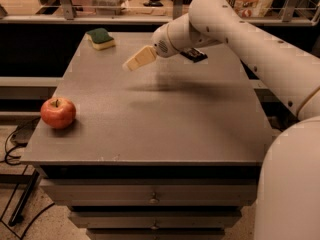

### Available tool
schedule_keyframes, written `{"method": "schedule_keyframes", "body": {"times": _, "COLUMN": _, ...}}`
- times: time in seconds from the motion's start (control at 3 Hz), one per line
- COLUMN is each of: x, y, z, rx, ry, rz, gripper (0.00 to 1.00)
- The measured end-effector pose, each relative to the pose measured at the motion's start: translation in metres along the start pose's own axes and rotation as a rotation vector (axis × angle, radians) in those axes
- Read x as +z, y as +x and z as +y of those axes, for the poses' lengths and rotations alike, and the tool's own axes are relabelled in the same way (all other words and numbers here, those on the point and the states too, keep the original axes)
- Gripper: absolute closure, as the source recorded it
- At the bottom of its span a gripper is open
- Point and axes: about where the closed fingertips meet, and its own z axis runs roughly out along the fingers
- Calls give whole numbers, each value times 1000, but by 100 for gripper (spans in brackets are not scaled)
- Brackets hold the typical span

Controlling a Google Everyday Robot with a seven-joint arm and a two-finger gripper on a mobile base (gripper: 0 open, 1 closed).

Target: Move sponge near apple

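well, the sponge point(100, 38) lies flat at the far left corner of the worktop point(165, 129), dark green scouring side up over its pale yellow foam, and turned a little askew to the worktop's edges. it lies free, apart from everything else. the end effector point(135, 61) hangs in the air to the right of the sponge and a bit nearer the camera, close by but not touching it. its pale yellow tip is tilted down and to the left, and a soft shadow falls on the surface beneath it. from this angle i cannot tell whether the end effector is spread or pressed together.

the apple point(58, 112) stands at the left edge of the worktop toward the front, red with a yellowish tinge and its stem up, well apart from the sponge. the white arm point(240, 39) comes in from the right and reaches across the far part of the worktop. just behind its wrist lies a flat black packet point(194, 55), partly hidden by the arm. under the worktop are drawers point(150, 199) with small knobs, and dark cables point(12, 149) lie on the floor at the left.
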Motion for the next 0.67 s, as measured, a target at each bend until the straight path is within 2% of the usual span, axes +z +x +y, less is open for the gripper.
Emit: {"method": "schedule_keyframes", "body": {"times": 0.67, "x": 61, "y": -33, "z": -7, "rx": 25, "ry": -32, "rz": -170, "gripper": 0}}
